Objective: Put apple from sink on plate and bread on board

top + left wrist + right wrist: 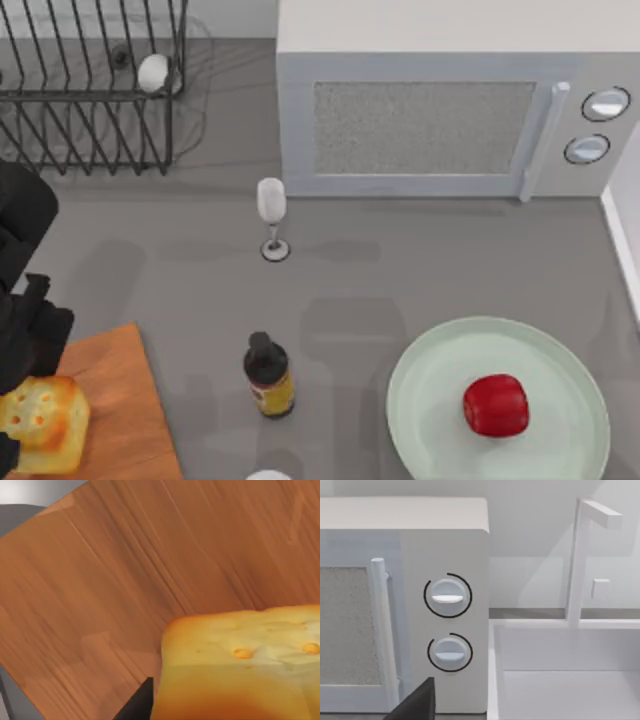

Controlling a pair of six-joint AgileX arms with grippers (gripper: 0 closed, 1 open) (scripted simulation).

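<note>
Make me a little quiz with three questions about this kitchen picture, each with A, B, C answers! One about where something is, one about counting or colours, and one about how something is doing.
1. Where is the apple?
A. in the dish rack
B. on the plate
C. on the board

2. How many round knobs does the microwave have?
A. two
B. four
C. none

3. How is the bread doing?
A. lying on the board by the left pincer
B. inside the microwave
C. tipped onto the grey table

Answers:
1. B, the red apple sits on the pale green plate at the table's right.
2. A, two knobs sit one above the other beside the door handle.
3. A, the top view and the left wrist view show it on the wooden board.
</note>
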